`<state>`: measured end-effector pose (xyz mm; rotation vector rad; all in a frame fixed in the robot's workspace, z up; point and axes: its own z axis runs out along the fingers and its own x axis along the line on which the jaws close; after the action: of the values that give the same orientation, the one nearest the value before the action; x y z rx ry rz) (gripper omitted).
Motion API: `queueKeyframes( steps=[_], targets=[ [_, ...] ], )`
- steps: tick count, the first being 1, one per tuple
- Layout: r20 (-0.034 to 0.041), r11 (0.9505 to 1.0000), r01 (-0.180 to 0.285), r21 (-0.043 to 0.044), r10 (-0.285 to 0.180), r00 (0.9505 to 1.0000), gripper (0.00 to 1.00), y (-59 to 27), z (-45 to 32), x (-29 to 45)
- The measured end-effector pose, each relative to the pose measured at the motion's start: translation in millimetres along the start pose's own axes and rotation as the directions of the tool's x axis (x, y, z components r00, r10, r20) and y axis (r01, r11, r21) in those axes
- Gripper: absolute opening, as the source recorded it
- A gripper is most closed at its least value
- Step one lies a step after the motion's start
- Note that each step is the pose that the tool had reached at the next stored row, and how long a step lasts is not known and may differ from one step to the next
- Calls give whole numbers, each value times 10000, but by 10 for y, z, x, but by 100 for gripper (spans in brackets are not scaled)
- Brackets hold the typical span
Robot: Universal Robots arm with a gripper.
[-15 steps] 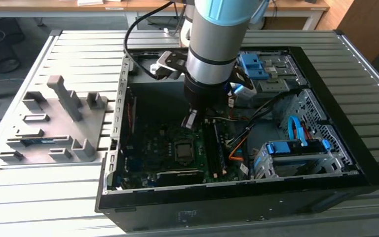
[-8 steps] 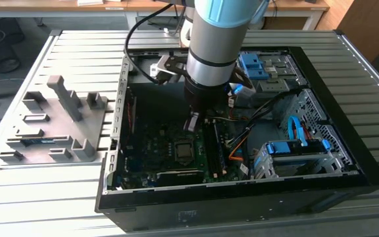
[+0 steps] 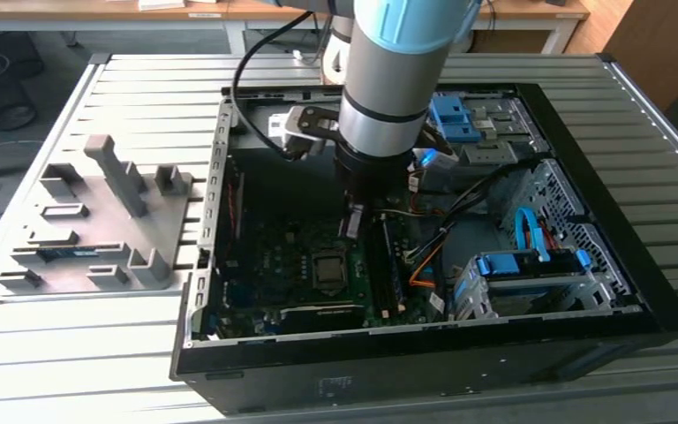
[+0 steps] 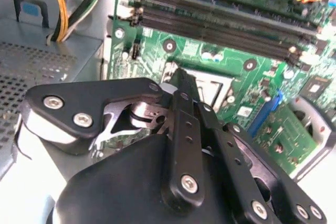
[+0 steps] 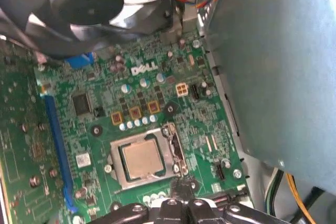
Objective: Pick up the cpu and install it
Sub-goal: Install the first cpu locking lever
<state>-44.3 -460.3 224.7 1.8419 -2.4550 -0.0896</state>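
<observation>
Case (image 3: 621, 291) lay open on the slatted table (image 3: 139, 79) in the exterior view, and our arm (image 3: 392, 79) reached down into it, with the hand (image 3: 355, 223) low over the board (image 3: 304, 265), just above the dark socket (image 3: 327, 268). A grey fixture (image 3: 109, 225) stood on the table at the exterior view's left, close beside the case. From there we could not tell whether the hand was clenched or released.

Second wrist view: we saw the black links of the hand (image 4: 181, 90) drawn close together, tip pointing at the socket (image 4: 212, 85), with memory slots (image 4: 220, 22) beyond. Nothing we could make out sat between the fingers (image 4: 184, 124), and they were shut.

First wrist view: the cpu (image 5: 140, 158) lay flat inside the socket frame (image 5: 173, 148), its dull metal top up and edges square to the frame, with the hand (image 5: 178, 199) close beside it near the frame's lever side. A fan (image 5: 89, 3) hung over the board's far part.

We judged the chip already seated, so doing this step well meant keeping the hand vertical, pressing nothing sideways, and checking the chip sat level in the frame.
</observation>
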Motion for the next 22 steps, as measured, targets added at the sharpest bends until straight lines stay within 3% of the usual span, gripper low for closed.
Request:
queueKeyframes(
  steps=[5,17,22],
  targets=[
    [-16,9999,125,-16,-125,9999,10,-45,18,3],
    [-26,9995,304,-15,-304,9995,10,-75,45,195],
    [-42,9992,397,-18,-398,9992,10,-91,89,236]
  ],
)
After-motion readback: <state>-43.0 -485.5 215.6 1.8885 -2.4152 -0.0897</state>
